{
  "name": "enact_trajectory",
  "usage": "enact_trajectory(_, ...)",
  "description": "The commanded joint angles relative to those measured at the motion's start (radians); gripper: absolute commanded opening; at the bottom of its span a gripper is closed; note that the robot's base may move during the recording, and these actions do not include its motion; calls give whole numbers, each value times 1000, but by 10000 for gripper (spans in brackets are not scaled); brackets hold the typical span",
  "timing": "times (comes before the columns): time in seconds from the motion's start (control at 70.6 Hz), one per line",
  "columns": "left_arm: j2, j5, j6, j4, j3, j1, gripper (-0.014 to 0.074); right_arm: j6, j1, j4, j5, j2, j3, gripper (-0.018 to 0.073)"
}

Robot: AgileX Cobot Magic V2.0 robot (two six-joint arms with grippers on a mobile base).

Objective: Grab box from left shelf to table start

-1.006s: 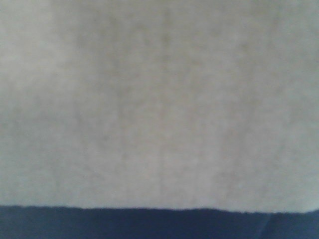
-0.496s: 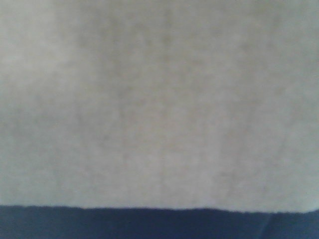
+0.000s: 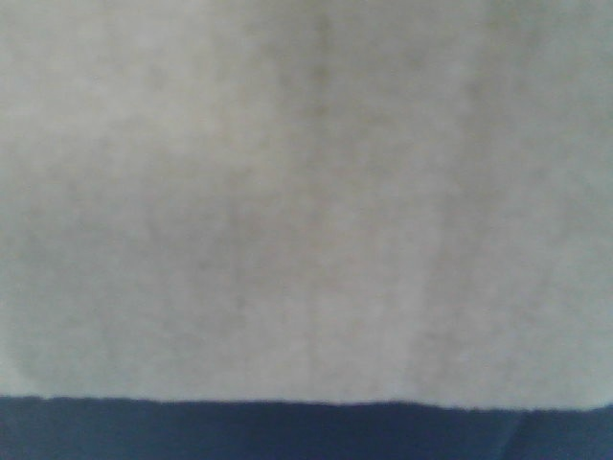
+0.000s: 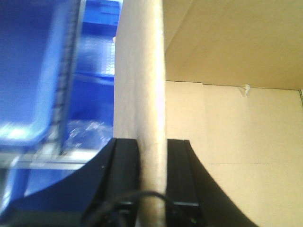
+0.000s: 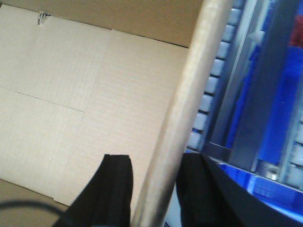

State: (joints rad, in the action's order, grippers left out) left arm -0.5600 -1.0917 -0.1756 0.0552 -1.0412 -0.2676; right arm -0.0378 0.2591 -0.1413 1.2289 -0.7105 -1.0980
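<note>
left gripper [image 4: 152, 147] pinches one box [image 4: 246, 132] wall at 6 o'clock; right gripper [image 5: 154, 161] pinches the opposite wall, sharing the wide load | box fills front view | left shelf [image 5: 215, 90] at 2 o'clock; blue bins [image 5: 280, 135] behind

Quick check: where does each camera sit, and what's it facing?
Front-facing: off the arms, up against a blurred pale surface above a dark band; no robot parts.
Left wrist: behind the left gripper, its fingers astride the box wall; blue bins left.
Right wrist: behind the right gripper, likewise astride a wall; the left shelf rollers right.
Shared: both wrist views show the box interior.
</note>
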Motion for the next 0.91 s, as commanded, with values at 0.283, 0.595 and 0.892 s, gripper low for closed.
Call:
enact_trajectory(0.283, 2, 188, -25, 257, -49, -19, -96, 31, 8, -116, -122, -11, -24, 59)
enact_trajectory(0.595, 2, 188, -25, 257, -49, -19, -96, 31, 8, -116, -122, -10, -24, 59)
enact_trajectory(0.892, 2, 188, -25, 257, -49, -19, -96, 31, 8, -116, -122, -10, -24, 59)
